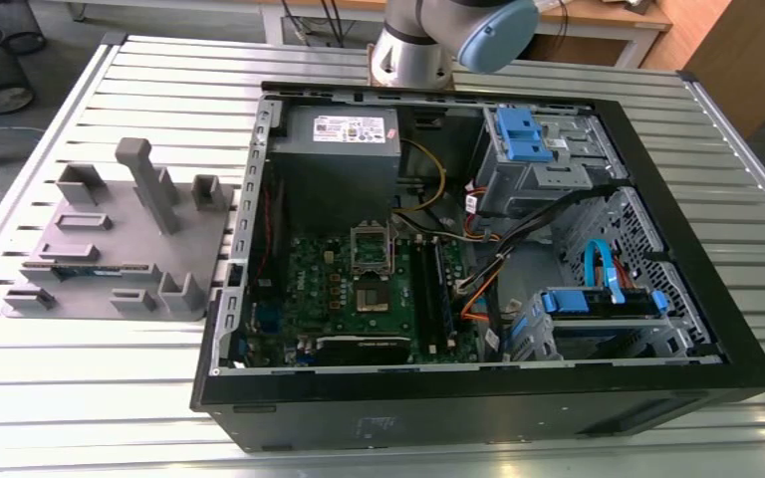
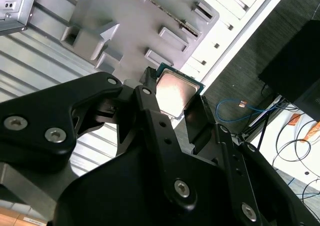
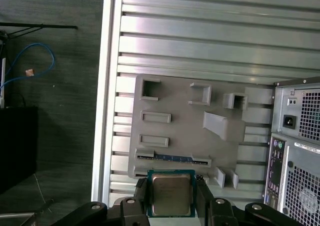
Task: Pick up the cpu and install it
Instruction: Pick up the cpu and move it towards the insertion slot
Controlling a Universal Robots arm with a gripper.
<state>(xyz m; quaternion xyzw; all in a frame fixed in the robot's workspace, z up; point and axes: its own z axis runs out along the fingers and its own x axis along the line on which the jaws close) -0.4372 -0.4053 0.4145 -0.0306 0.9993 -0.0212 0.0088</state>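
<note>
In both wrist views the cpu (image 3: 171,190) (image 2: 178,88), a small square chip with a dull silvery top and green edge, sits clamped between the black fingers (image 3: 141,192) of my gripper (image 3: 171,202) (image 2: 174,99). It hangs above the near edge of the grey block tray (image 3: 180,131) (image 2: 135,20), clear of it. In the exterior view the arm (image 1: 449,40) reaches in at the back of the table. The metal-framed socket (image 1: 372,249) lies on the green circuit board (image 1: 356,299) inside the opened computer case (image 1: 489,383).
A long thin green memory stick (image 3: 172,157) (image 1: 91,269) lies in a slot of the grey tray (image 1: 104,249). The case's rear panel (image 3: 300,151) stands beside the tray. Drive cages (image 1: 542,149), cables and a power supply (image 1: 336,139) crowd the case. The slatted metal table (image 1: 64,398) edge meets dark floor (image 3: 50,110).
</note>
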